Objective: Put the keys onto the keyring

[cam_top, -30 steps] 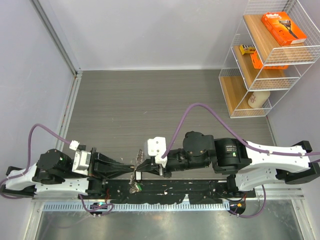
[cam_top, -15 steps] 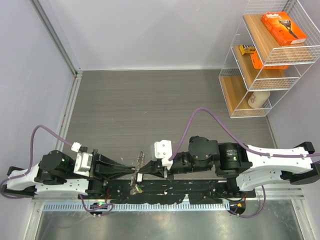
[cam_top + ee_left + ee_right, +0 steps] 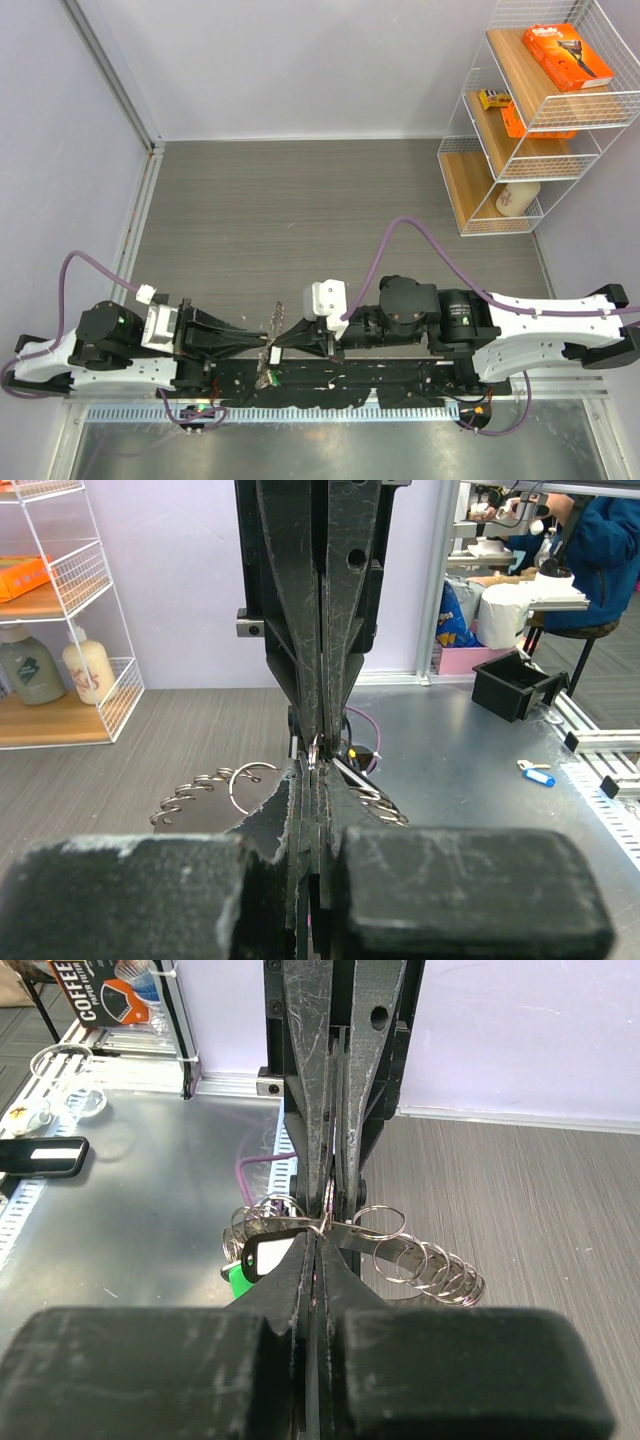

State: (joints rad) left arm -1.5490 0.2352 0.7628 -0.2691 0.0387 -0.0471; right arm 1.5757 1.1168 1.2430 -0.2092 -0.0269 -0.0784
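Where the arms meet tip to tip at the table's [image 3: 300, 220] near edge, the left gripper [image 3: 311, 770] and right gripper [image 3: 318, 1243] are both clamped on the thin silver keyring [image 3: 328, 1222]. Silver rings [image 3: 440, 1275] fan to one side; a black-headed key [image 3: 265, 1256] and green tag [image 3: 237, 1282] hang opposite. Beyond, a box [image 3: 110, 990] reads "COFFEE".

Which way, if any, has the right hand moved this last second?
Yes: right hand drew back slightly rightward, toward the wire shelf, tips staying on the keyring.
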